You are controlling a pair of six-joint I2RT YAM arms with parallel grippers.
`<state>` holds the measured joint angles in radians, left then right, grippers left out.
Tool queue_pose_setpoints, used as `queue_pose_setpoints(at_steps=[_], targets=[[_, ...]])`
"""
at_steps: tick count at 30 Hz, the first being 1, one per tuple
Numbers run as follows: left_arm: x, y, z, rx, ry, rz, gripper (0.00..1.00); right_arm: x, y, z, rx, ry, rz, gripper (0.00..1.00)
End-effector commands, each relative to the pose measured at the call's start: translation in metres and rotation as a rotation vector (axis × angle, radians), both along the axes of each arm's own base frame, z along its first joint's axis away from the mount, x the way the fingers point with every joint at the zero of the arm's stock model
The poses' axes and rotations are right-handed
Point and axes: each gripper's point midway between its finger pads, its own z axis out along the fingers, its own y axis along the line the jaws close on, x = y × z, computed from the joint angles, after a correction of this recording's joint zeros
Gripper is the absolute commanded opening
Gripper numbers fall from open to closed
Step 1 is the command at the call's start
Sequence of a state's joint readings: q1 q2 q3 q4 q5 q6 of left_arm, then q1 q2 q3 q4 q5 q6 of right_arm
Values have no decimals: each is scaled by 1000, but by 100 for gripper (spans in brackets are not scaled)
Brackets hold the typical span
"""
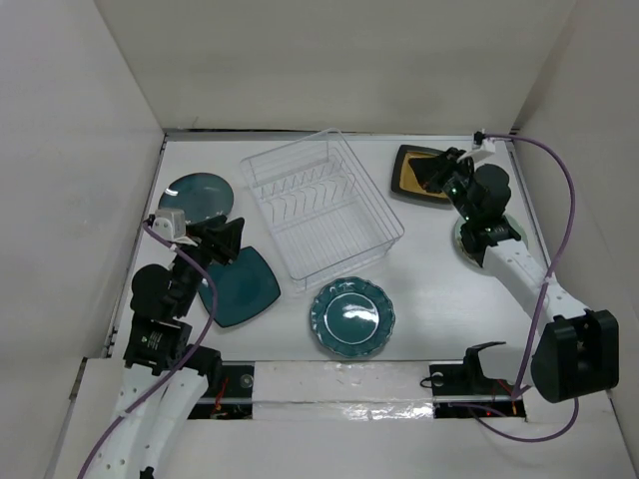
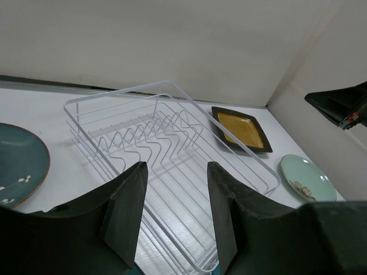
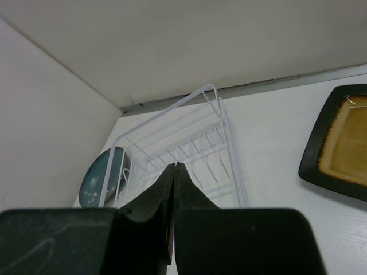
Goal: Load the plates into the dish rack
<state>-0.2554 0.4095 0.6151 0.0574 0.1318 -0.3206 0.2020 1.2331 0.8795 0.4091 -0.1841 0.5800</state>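
Observation:
The clear wire dish rack stands empty at the table's centre. A plain round teal plate lies to its left, a square teal plate at its near left and a scalloped teal plate in front. A black-rimmed tan rectangular plate lies at the back right. A pale green plate is mostly hidden under the right arm. My left gripper is open and empty above the square plate's far corner. My right gripper is shut and empty above the rectangular plate.
White walls close in the table on three sides. In the left wrist view the rack, round plate, rectangular plate and pale green plate show. The right wrist view shows the rack and rectangular plate.

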Motion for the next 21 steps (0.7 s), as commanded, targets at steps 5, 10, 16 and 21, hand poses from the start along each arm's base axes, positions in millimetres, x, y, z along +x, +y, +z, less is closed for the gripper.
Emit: queue_pose_setpoints(at_steps=[5, 10, 16, 21], targets=[[-8, -2, 11, 22, -61, -23, 41, 24, -40, 17, -29, -35, -81, 56], [-12, -3, 16, 22, -77, -33, 38, 38, -73, 6, -20, 0, -160, 66], [-18, -1, 22, 32, -99, -25, 20, 73, -118, -18, -58, 68, -270, 0], [-21, 3, 24, 31, -108, -7, 0, 115, -142, -66, -56, 150, -252, 0]])
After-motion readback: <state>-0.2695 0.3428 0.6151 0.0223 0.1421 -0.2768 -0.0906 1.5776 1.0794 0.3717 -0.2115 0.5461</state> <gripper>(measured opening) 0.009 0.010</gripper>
